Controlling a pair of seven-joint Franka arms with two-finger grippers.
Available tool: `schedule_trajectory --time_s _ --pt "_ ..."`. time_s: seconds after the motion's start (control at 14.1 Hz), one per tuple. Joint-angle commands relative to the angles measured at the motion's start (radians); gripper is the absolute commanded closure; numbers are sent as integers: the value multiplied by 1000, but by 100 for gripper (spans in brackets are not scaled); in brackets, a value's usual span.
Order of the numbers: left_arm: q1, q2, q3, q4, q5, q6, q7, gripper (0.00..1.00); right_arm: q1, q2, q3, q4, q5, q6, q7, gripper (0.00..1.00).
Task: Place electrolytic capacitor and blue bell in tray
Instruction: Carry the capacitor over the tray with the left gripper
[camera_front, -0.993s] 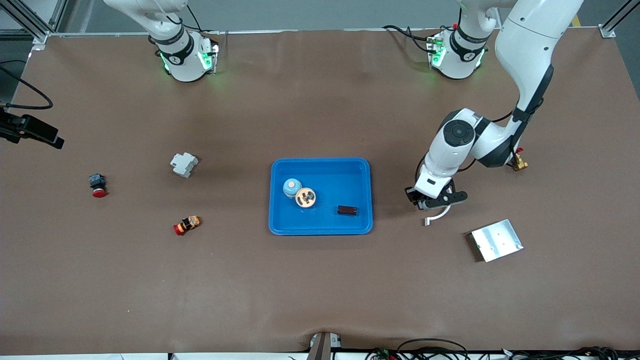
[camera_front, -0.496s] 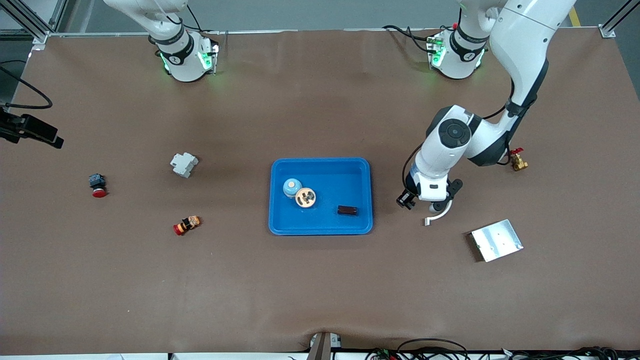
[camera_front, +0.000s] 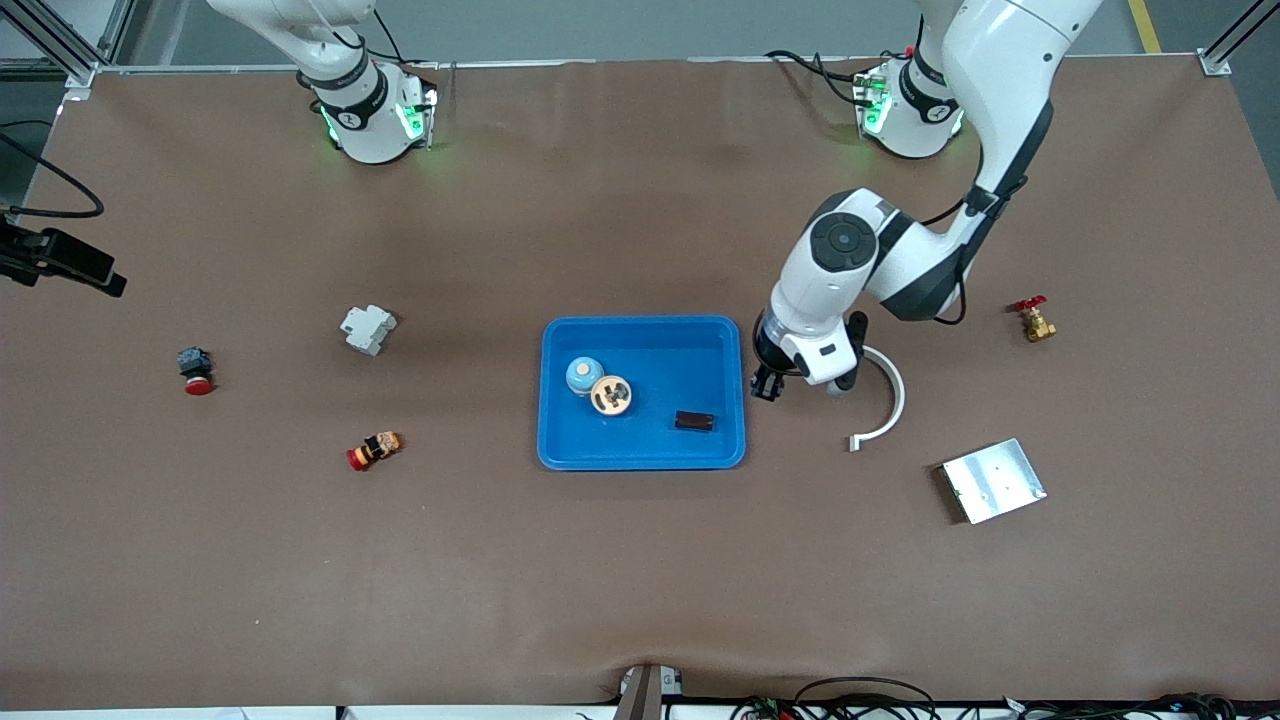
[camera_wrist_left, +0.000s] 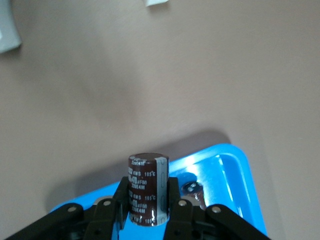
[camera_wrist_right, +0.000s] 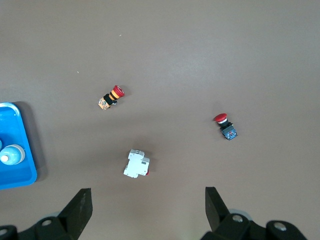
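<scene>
My left gripper (camera_front: 765, 388) is shut on a dark brown electrolytic capacitor (camera_wrist_left: 148, 190) and holds it upright over the edge of the bright-blue tray (camera_front: 640, 455) at the left arm's end. The tray's rim shows under the fingers in the left wrist view (camera_wrist_left: 235, 155). The blue bell (camera_front: 583, 375) stands in the tray beside a tan round part (camera_front: 611, 395), with a dark block (camera_front: 694, 421) nearer the front camera. My right gripper (camera_wrist_right: 147, 210) is open and empty, high over the table at the right arm's end. It sees the tray's corner (camera_wrist_right: 20, 177) and the bell (camera_wrist_right: 12, 154).
A white curved piece (camera_front: 885, 400), a silver plate (camera_front: 993, 480) and a brass valve (camera_front: 1033, 322) lie toward the left arm's end. A white breaker (camera_front: 367, 328), a red push button (camera_front: 196, 372) and a red-yellow button (camera_front: 373, 450) lie toward the right arm's end.
My left gripper has moved with the capacitor from over the white curved piece to the tray's edge. The right arm has not moved.
</scene>
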Motion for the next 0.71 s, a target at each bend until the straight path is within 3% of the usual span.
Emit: schedule_trajectory --time_s 0.0,0.35,0.64 --pt "-53 8 8 13 -8 -27 -123 100 -14 -9 9 -7 -5 -6 -13 0" --pt "-133 52 12 32 41 -56 -322 100 -15 -9 9 -7 -5 -5 -13 0" --pt "-185 156 12 156 154 -169 -473 100 -15 -9 9 -5 -5 -5 -13 0"
